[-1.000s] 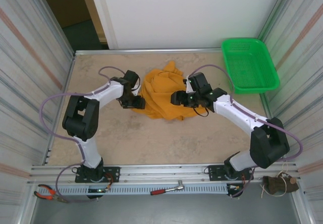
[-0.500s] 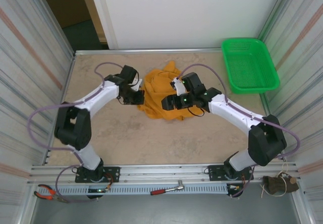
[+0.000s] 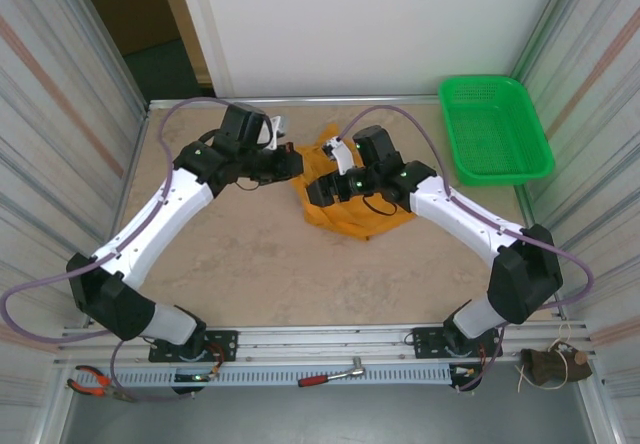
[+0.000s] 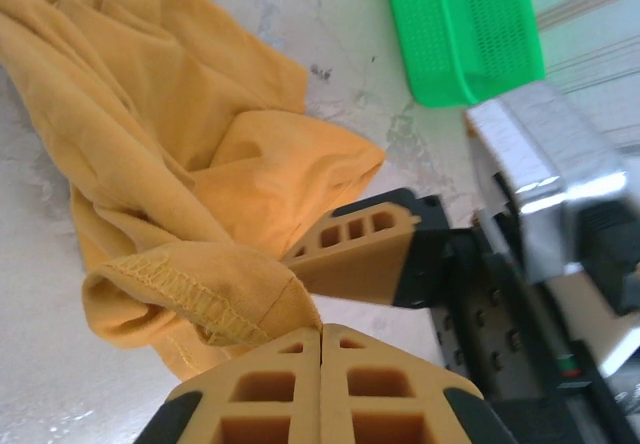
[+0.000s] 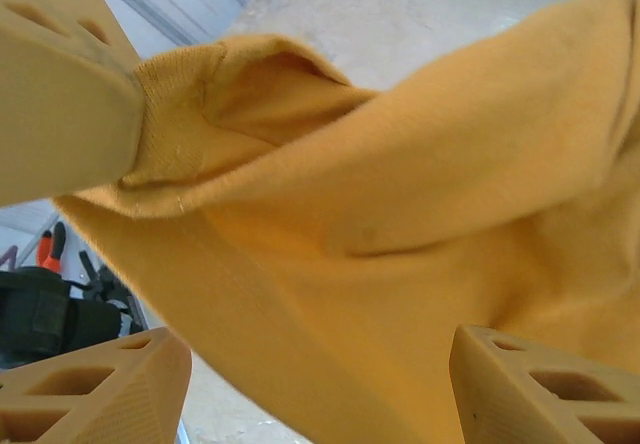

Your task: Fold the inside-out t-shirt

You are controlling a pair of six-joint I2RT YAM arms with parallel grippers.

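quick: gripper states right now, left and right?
Left gripper: closed, pinching the hem of the soft orange-yellow cotton t-shirt.
Right gripper: open, fingers spread wide with shirt fabric between them, nothing clamped.

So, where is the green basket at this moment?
In the top view the green basket sits at the far right corner of the table, apart from the orange t-shirt bunched mid-table to its left.

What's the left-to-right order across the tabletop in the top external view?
left gripper pinching the shirt's edge → t-shirt → green basket
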